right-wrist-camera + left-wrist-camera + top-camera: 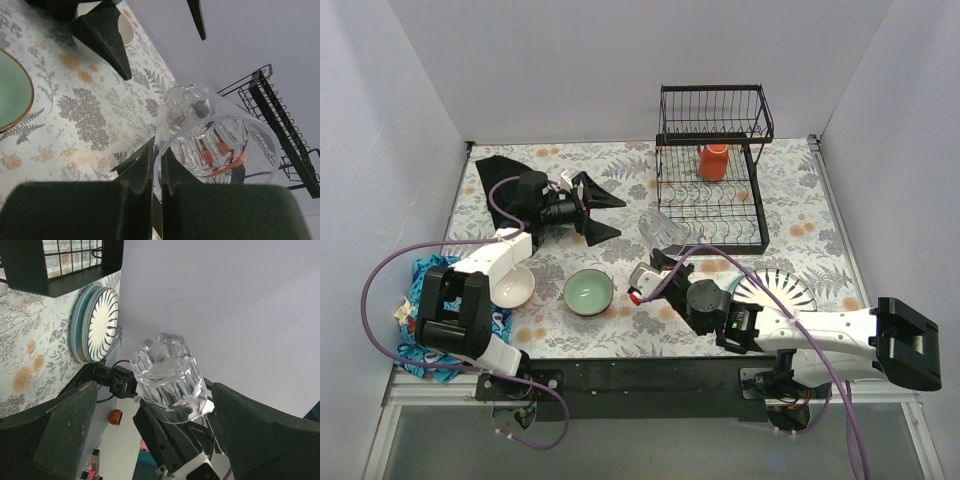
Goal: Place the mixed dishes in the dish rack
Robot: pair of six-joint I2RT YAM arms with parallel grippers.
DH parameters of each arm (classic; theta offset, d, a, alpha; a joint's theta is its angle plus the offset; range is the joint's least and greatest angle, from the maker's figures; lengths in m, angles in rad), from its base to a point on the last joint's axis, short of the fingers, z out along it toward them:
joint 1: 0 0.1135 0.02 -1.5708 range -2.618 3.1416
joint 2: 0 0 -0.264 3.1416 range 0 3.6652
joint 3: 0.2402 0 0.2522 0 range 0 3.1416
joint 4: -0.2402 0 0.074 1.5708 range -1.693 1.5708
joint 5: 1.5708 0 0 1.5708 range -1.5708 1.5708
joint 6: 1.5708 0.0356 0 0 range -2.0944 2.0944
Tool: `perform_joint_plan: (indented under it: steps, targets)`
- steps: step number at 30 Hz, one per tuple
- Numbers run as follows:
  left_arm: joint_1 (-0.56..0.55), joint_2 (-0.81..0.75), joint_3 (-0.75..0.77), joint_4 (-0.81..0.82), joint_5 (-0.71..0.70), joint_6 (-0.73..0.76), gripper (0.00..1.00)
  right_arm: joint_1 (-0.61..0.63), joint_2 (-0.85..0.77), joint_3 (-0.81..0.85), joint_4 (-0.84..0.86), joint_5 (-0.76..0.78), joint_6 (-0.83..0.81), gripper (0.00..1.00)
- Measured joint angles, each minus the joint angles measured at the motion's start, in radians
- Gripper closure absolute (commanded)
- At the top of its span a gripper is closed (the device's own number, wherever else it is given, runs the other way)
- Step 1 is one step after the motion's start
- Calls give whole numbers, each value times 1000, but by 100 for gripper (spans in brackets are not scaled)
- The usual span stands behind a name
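The right pincer point(658, 256), clamped on the rim of a clear glass point(660, 228) raised just near-left of the dish rack point(712, 196), seems mid-carry and must next let go of the glass, while the left pincer point(612, 215) gapes apart.

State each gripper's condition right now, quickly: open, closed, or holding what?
Left gripper: open, holding nothing.
Right gripper: closed on the rim of a clear glass.
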Motion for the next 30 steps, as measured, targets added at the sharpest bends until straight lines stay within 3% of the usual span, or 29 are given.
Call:
perform_joint_plan:
  steps: [8,24,30]
  targets:
    - [-1,0,5,-79,-47,-18,2,4,158,9,185,52,-81,99]
    - [-68,8,21,-90,-58,-18,2,5,303,99,220,4,-114,99]
    - [-68,29,41,-97,-55,-17,17,3,365,129,245,1,-153,99]
